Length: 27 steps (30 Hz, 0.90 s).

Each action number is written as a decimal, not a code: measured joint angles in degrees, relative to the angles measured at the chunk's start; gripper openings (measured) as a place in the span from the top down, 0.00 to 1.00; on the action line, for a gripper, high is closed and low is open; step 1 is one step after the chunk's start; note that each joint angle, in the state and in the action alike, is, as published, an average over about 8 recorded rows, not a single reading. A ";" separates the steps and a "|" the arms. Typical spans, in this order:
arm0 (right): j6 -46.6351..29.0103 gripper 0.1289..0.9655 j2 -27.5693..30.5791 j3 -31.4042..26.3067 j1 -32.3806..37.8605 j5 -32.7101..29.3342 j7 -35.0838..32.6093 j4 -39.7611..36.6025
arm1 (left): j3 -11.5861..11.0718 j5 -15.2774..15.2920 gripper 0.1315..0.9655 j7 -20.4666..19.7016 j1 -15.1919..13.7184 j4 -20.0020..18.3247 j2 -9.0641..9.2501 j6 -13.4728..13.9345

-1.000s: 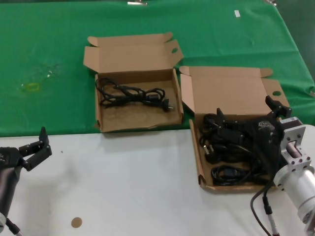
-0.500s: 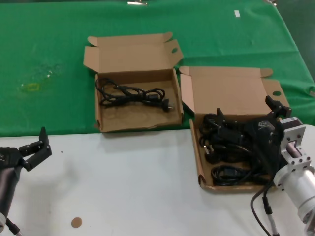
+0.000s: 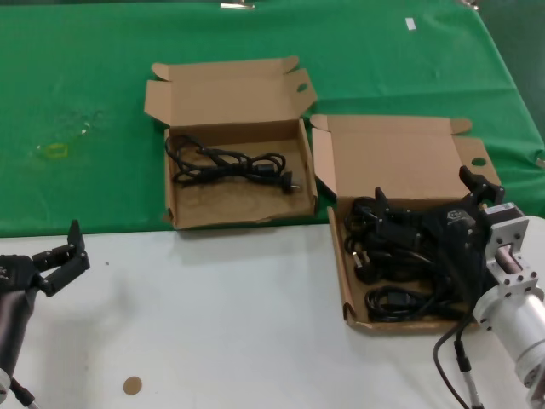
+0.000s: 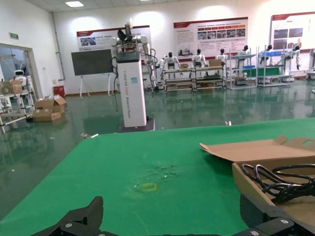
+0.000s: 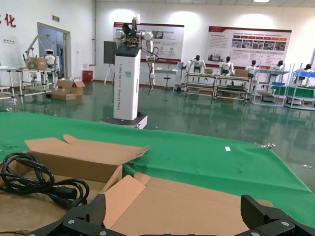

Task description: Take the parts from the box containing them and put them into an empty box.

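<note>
The box containing the parts (image 3: pixel 337 256) lies at the right and holds several black cables (image 3: pixel 393 300). My right gripper (image 3: pixel 424 189) hovers over it, open, with nothing between its fingers. In the right wrist view the right gripper (image 5: pixel 175 212) faces that box's raised lid (image 5: pixel 192 206). The other box (image 3: pixel 238 215), with an uneven front wall, sits to the left on the green cloth. One black cable (image 3: pixel 230 162) lies in it, also seen as a cable (image 5: pixel 34 179) and a cable (image 4: pixel 280 179) from the wrists. My left gripper (image 3: pixel 58 256) waits open at the near left, the left gripper (image 4: pixel 174 219) holding nothing.
A green cloth (image 3: pixel 85 102) covers the far half of the table and white tabletop (image 3: pixel 213 324) the near half. A small brown disc (image 3: pixel 131 385) lies near the front left. A yellow mark (image 3: pixel 55 151) shows on the cloth at far left.
</note>
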 joint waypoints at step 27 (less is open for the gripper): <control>0.00 0.00 0.00 0.00 0.00 0.00 0.00 0.00 | 0.00 0.00 0.00 0.00 0.00 0.00 0.00 0.00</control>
